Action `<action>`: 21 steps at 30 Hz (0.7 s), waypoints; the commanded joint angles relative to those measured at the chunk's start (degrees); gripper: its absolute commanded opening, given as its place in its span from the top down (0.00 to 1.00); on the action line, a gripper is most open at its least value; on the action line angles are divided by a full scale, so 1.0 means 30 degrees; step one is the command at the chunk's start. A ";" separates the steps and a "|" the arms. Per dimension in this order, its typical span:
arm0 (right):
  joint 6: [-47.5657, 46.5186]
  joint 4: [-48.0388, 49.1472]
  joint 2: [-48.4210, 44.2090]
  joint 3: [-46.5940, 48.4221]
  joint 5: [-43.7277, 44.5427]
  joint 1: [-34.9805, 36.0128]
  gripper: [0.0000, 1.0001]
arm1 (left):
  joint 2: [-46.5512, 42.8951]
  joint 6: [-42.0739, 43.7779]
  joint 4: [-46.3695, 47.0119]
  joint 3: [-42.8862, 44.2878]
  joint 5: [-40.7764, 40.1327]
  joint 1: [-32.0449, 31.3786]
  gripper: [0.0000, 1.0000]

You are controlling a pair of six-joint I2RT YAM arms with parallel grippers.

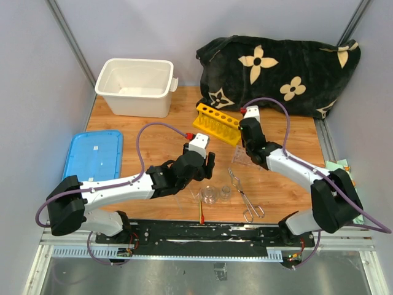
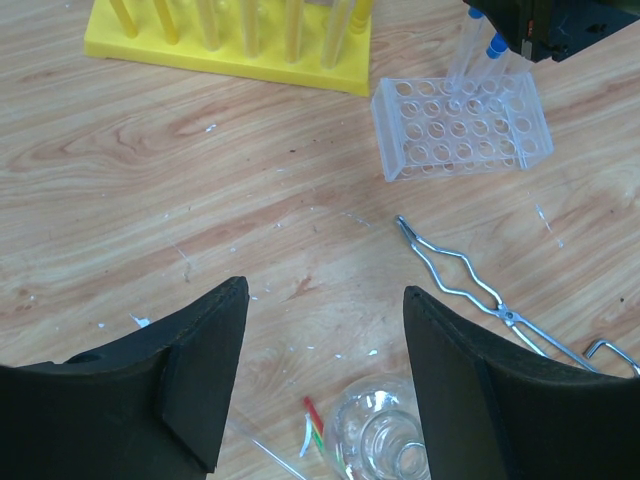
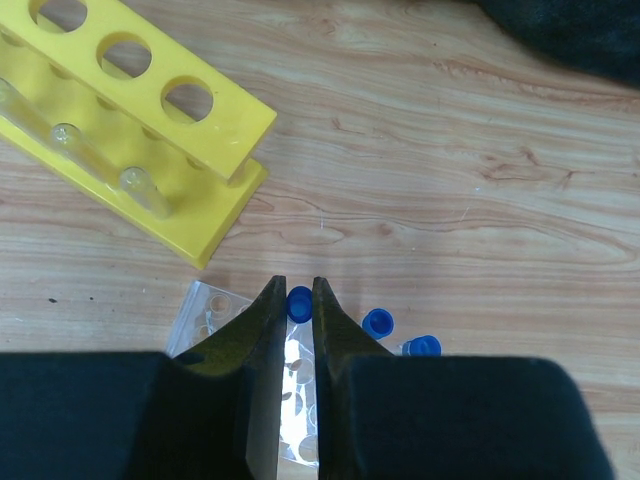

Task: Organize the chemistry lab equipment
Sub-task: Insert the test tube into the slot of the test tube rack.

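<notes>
My right gripper [image 3: 300, 286] is shut on a blue-capped clear tube [image 3: 299, 303] that stands over the clear plastic rack [image 3: 213, 309]. Two more blue-capped tubes [image 3: 377, 322] stand just to its right. The yellow holed tube rack [image 3: 130, 120] lies beyond, with clear test tubes in it. My left gripper [image 2: 325, 290] hangs open over bare wood, nothing between its fingers. A small glass beaker [image 2: 385, 435] and a red-tipped stick [image 2: 313, 415] lie just below it. The metal tongs [image 2: 470, 290] lie to its right. The top view shows two beakers [image 1: 209, 195] near the front edge.
A white plastic tub [image 1: 135, 86] stands at the back left, and a blue tray [image 1: 93, 155] lies flat at the left. A black flowered cloth [image 1: 279, 74] is bunched along the back right.
</notes>
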 commanded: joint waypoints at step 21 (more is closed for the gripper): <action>0.0945 0.0719 0.1499 -0.0369 -0.0049 0.0189 1.00 | -0.0077 0.0162 0.0543 -0.0296 -0.0118 0.0225 0.33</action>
